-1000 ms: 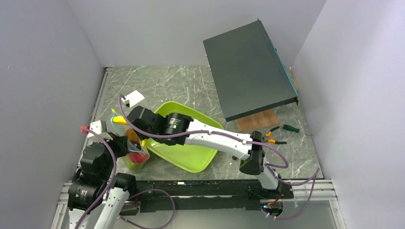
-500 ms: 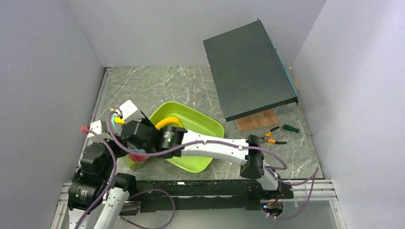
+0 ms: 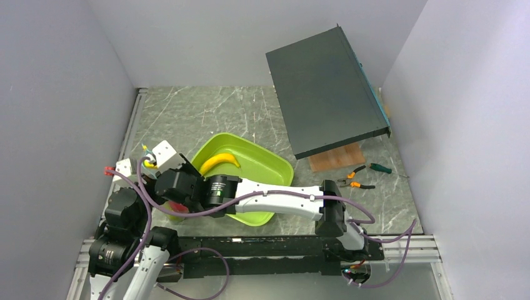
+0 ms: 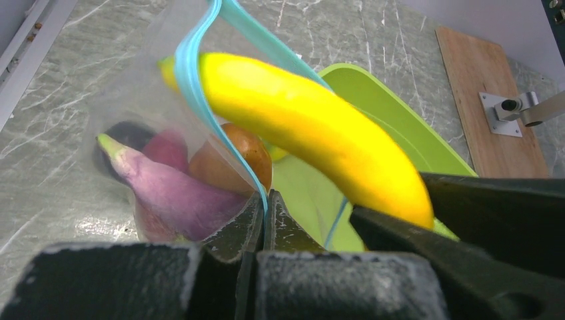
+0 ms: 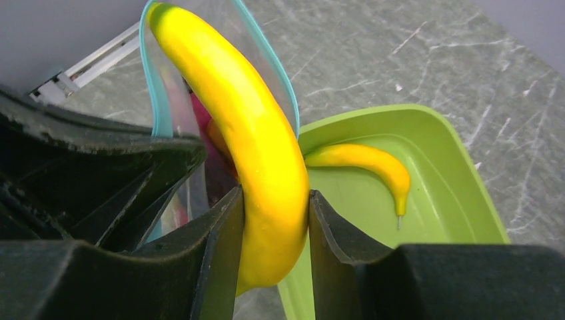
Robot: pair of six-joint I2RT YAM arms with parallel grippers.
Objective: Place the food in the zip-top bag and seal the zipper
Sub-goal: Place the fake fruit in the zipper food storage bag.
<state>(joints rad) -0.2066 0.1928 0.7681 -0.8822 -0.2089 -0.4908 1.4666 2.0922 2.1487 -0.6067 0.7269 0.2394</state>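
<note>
The clear zip-top bag [image 4: 130, 100] stands open at the left, its blue zipper [image 4: 190, 87] looping round the mouth. My left gripper [image 4: 265, 200] is shut on the zipper strip at the near rim. A purple piece [image 4: 170, 193] and a brown piece [image 4: 236, 157] of food lie inside. My right gripper [image 5: 275, 200] is shut on a yellow banana [image 5: 260, 147], whose far end pokes through the bag mouth [image 5: 152, 100]. A second banana [image 3: 219, 162] lies in the lime-green tray [image 3: 275, 165]. In the top view the right arm hides most of the bag.
A dark panel [image 3: 325, 94] leans at the back right above a wooden board [image 3: 337, 157]. Orange-handled pliers and a green-handled screwdriver [image 3: 356, 178] lie beside it. The white housings of my grippers [image 3: 165, 150] sit near the left wall. Grey walls close in on three sides.
My right arm has swung slightly left and toward the near edge, keeping the banana at the bag mouth. The second banana in the tray is now uncovered. The left gripper kept its hold.
</note>
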